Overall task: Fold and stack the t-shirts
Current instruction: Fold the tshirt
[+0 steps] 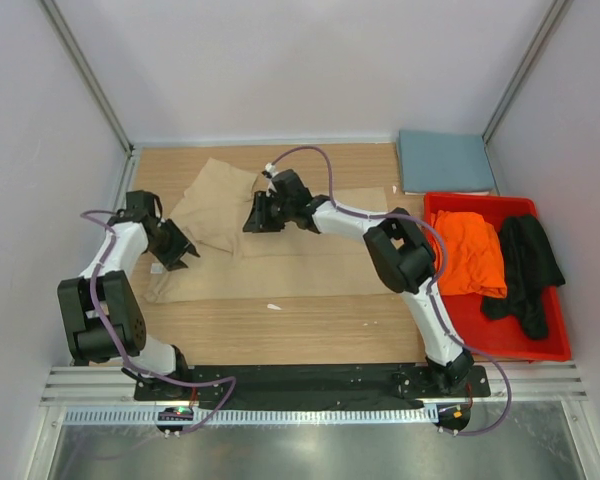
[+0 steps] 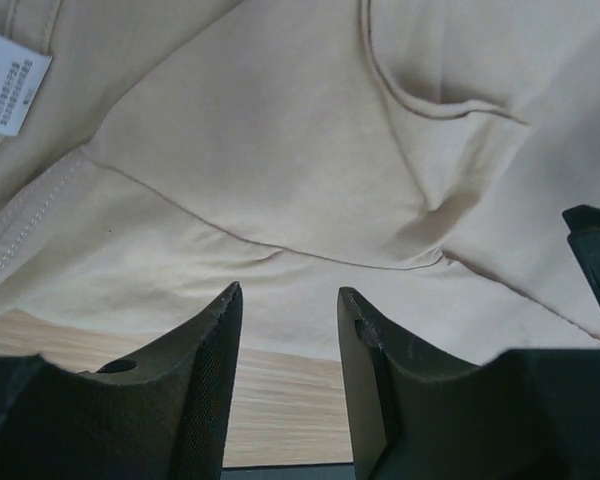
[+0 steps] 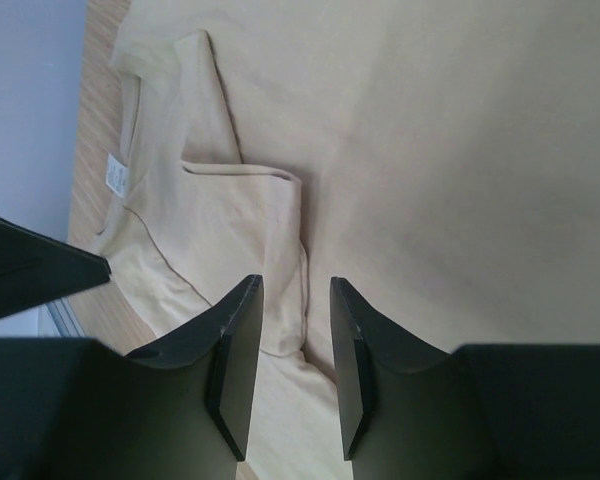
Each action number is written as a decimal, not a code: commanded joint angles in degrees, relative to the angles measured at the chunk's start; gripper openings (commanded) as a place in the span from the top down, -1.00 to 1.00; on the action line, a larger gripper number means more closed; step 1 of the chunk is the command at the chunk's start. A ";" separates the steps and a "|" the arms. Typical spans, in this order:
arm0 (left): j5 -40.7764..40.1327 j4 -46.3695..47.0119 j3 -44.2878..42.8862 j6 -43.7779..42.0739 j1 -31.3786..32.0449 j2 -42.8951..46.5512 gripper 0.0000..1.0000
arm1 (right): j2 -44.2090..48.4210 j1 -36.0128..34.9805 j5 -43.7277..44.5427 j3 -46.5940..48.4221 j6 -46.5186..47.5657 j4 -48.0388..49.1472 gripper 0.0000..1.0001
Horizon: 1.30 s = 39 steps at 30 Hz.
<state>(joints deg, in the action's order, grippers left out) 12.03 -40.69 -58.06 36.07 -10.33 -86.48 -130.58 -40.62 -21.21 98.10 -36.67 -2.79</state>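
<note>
T-shirt (image 1: pixel 300 265): soft, creased tan cloth

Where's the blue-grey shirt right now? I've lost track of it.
In the top view, the blue-grey shirt lies folded flat at the far right corner of the table, just behind the red bin and clear of both arms.

Bright, even light; soft shadows; sharp focus.

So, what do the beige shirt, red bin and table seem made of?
Beige shirt: soft matte cloth, probably cotton; it creases and shows stitched hems. Red bin: smooth plastic, judging by its moulded rim. Table: wood or wood-look laminate; grain lines show.
</note>
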 commanded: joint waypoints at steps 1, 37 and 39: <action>1.42 3.15 3.12 0.66 -0.31 3.59 0.11 | -1.41 -1.13 -0.59 5.60 -1.48 5.78 0.23; 0.89 5.53 5.94 -0.39 -3.30 -2.91 0.17 | -13.82 -3.32 -3.41 18.78 -1.57 -0.11 0.50; 0.10 5.53 6.38 -0.48 -3.38 -3.43 0.19 | -13.47 -3.32 -2.52 19.66 -0.95 -1.16 0.58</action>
<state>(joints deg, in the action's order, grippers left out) 12.56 -36.40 -50.63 35.97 -13.28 -89.14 -145.58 -43.55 -24.36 115.24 -38.94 -3.11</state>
